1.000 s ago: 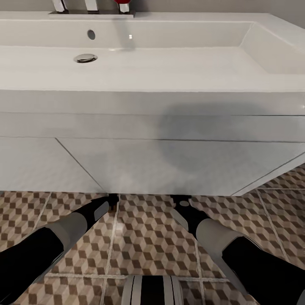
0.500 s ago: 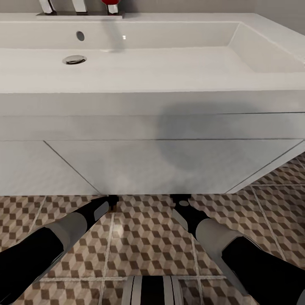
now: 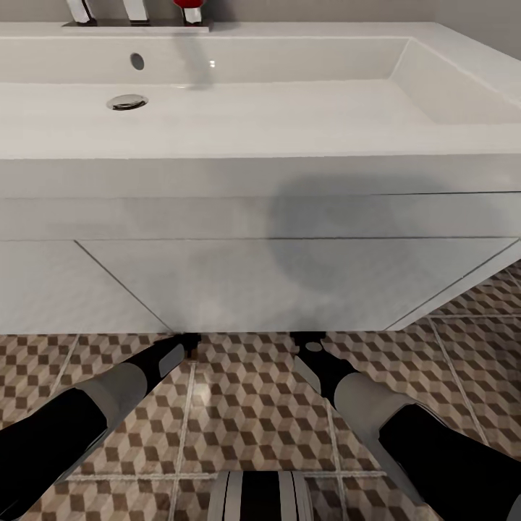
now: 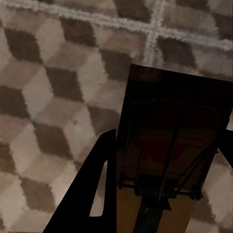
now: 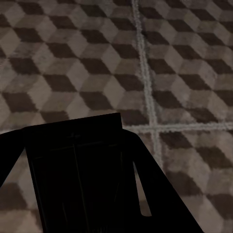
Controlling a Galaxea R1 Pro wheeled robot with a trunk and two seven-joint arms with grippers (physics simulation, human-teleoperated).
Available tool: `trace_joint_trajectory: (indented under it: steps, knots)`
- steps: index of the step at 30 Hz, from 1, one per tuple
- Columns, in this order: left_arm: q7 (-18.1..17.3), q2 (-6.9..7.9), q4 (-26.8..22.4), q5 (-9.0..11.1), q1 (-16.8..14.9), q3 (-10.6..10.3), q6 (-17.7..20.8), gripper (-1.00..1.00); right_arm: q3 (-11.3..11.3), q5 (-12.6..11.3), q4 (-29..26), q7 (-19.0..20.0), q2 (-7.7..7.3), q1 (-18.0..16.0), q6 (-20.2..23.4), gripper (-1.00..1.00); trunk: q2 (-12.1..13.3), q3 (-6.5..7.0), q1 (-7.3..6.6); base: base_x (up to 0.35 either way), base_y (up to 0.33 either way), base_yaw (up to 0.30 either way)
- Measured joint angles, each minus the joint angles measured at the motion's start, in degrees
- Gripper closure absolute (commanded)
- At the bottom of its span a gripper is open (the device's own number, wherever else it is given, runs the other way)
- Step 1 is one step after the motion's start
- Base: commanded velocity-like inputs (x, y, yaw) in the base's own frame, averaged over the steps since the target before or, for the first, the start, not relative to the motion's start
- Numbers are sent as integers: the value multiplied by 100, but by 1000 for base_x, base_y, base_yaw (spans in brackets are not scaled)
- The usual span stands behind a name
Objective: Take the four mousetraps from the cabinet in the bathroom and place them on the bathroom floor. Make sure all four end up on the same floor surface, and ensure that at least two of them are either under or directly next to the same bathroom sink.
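Nearest, both arms reach down over the bathroom floor (image 3: 253, 412). The left gripper (image 4: 165, 194) clamps a mousetrap (image 4: 172, 145); the right gripper (image 5: 82, 194) seems to grip another mousetrap (image 5: 77, 160) — too dark there to be sure. Beyond, the white vanity front (image 3: 260, 282) rises, with the sink (image 3: 289, 108) above. If released from this height, a trap could bounce or flip — or skid away from the sink.

mousetrap (image 4: 172, 160) in left end effector | mousetrap (image 5: 73, 174) in right
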Motion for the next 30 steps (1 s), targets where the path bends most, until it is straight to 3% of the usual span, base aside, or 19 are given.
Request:
trace_joint_trajectory:
  steps: [5,30]
  knots:
    - [1,2,5,-2,0,1,-311,100,93,0,1,0,-2,0,8,100,0,0,0,0,0,0]
    - [3,2,12,0,0,1,-334,100,170,0,1,-10,-1,0,9,100,0,-87,0,0,0,30]
